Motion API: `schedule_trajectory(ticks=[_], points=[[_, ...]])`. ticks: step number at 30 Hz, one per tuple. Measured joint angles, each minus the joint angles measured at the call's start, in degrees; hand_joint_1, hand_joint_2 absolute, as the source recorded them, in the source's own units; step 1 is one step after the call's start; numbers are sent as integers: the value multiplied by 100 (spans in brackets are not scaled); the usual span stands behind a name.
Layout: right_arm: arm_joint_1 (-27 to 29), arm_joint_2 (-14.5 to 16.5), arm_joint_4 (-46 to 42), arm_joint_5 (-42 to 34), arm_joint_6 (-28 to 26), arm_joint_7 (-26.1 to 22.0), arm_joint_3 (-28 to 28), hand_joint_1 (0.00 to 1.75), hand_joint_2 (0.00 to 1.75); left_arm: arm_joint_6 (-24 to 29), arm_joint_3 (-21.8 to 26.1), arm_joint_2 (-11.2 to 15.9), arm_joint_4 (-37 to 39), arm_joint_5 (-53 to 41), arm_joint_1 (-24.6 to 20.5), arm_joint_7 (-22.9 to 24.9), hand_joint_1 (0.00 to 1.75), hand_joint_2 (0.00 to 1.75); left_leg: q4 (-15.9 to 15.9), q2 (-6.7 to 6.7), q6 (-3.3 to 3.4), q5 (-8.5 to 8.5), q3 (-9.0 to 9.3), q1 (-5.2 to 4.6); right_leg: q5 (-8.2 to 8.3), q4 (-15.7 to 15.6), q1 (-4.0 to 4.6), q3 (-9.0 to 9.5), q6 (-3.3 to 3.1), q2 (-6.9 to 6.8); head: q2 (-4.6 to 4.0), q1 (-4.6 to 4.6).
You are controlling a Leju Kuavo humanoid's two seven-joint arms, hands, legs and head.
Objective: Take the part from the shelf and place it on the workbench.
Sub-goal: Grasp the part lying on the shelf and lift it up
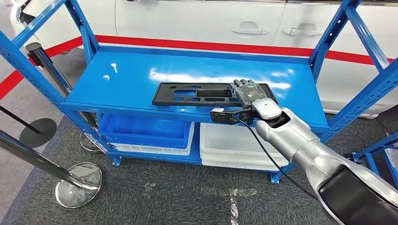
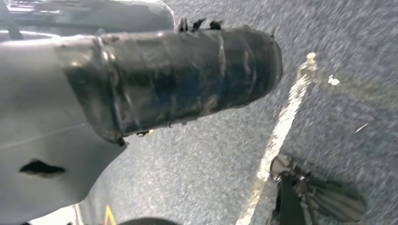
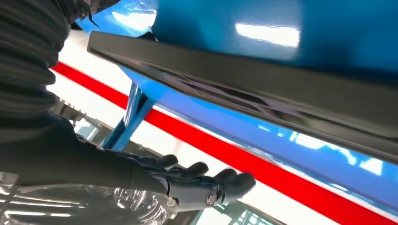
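**Q:** Where is the part, and what are your fingers doing?

**A:** The black part (image 1: 206, 93), a long flat panel with cut-outs, lies on the blue shelf (image 1: 141, 75) near its front edge, about midway along. My right hand (image 1: 246, 91) is stretched out flat over the part's right end, palm down. In my right wrist view the fingers (image 3: 220, 180) are straight and apart, with a gap between them and the part's dark edge (image 3: 234, 89). I grasp nothing there. From the head view I cannot tell whether the palm touches the panel.

**Q:** What is hidden or hard to read?

**A:** My hand covers the part's right end, so its outline there is lost. My left hand (image 2: 319, 197) hangs over the grey floor (image 2: 197, 159), held still; the fingers look loosely extended with nothing in them, but the view leaves that uncertain. A black cable (image 1: 272, 159) runs down along my right forearm.

**Q:** And the containers?

**A:** On the lower level sit a blue bin (image 1: 145, 131) on the left and a white bin (image 1: 230, 145) on the right. The upper shelf cuts off their back portions; what shows of the interiors holds nothing I can make out. A white car body stands behind the rack and a red barrier tape, and chrome barrier posts (image 1: 77, 180) stand on the floor at left.
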Motion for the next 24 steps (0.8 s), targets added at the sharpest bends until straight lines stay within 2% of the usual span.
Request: schedule_trajectory(ticks=[2, 5, 6, 7, 8, 9, 10, 11, 12, 15, 17, 18, 20, 21, 22, 23, 24], points=[[-1, 8, -4, -4, -1, 5, 0, 0, 175, 1, 1, -7, 0, 1, 4, 0, 0, 0, 272, 24, -59, -162, -114, 10, -10, -47, -29, 60, -65, 2, 0, -16], [36, 16, -5, -29, -2, 8, 0, 0, 175, 4, 1, -10, 0, 7, 4, 0, 0, 0, 1294, 44, -118, -533, -671, 26, -49, -59, -30, 120, -124, 1, 0, -33], [69, 19, -4, -37, -4, 7, 0, 0, 175, 7, 0, -10, 0, 11, 7, 0, 0, 0, 1502, 44, -125, -537, -823, 26, -67, -55, -26, 137, -130, 3, 0, -32], [106, 19, -2, -40, -7, 7, 0, 0, 175, 8, -1, -10, 0, 15, 11, 0, 0, 0, 1511, 44, -123, -434, -882, 26, -90, -48, -25, 160, -130, 5, 0, -32], [139, 19, -1, -43, -10, 7, 0, 0, 175, 10, -1, -9, 0, 18, 15, 0, 0, 0, 1295, 44, -112, -227, -832, 26, -116, -40, -24, 188, -126, 8, 0, -33], [162, 20, 1, -44, -13, 7, 0, 0, 175, 10, -2, -7, 0, 19, 17, 0, 0, 0, 917, 44, -95, 32, -696, 25, -145, -34, -24, 221, -117, 10, 0, -33], [173, 20, 3, -45, -16, 7, 0, 0, 175, 11, -1, -4, 1, 19, 18, 0, 0, 0, 545, 43, -72, 217, -538, 13, -170, -33, -17, 247, -103, 13, 0, -31], [176, 21, 5, -45, -19, 8, 0, 0, 175, 13, -1, 0, 3, 19, 15, 0, 0, 0, 232, 41, -46, 326, -403, -3, -188, -32, -9, 260, -84, 15, 0, -31], [180, 21, 7, -45, -21, 8, 0, 0, 175, 15, 0, 3, 4, 19, 11, 0, 0, 0, 61, 39, -20, 352, -325, -20, -196, -37, -3, 263, -61, 16, 0, -28], [205, 21, 11, -49, -29, 8, 0, 0, 175, 17, -1, 7, 7, 19, -1, 1, 0, 0, -46, 43, 55, 315, -260, -23, -212, -72, 1, 269, 23, 16, 0, -25], [200, 20, 13, -56, -36, 8, 0, 0, 175, 26, -2, 6, 7, 19, 6, 4, 0, 0, -113, 52, 116, 322, -190, 8, -333, 101, 6, 205, 74, 6, 0, -12], [198, 19, 14, -63, -41, 8, 0, 0, 175, 35, -2, 6, 7, 19, 5, 6, 0, 0, -134, 57, 146, 320, -160, 19, -461, 359, 3, 79, 91, -1, 0, -4], [230, 19, 21, -86, -48, 7, 0, 0, 175, 51, -2, 8, 7, 19, -4, 9, 0, 0, -134, 57, 191, 296, -138, 15, -752, 1125, -12, -322, 115, -8, 0, 10], [269, 18, 28, -102, -49, 8, 0, 0, 175, 54, -2, 11, 7, 21, -7, 5, 0, 0, -129, 50, 201, 282, -129, 15, -813, 1424, -20, -509, 126, -10, 0, 10], [308, 16, 37, -117, -50, 8, 0, 0, 175, 56, -2, 15, 7, 28, -3, -4, 0, 0, -122, 42, 202, 266, -115, 15, -772, 1540, -29, -615, 133, -12, 0, 12], [338, 15, 45, -134, -52, 9, 0, 0, 175, 58, -2, 19, 7, 44, 3, -15, 0, 0, -109, 34, 195, 243, -97, 16, -618, 1421, -37, -608, 133, -16, 0, 11], [354, 15, 50, -149, -55, 9, 0, 0, 175, 62, -2, 22, 7, 60, 9, -25, 0, 0, -94, 29, 185, 219, -78, 17, -417, 1160, -43, -521, 130, -21, 0, 12]])
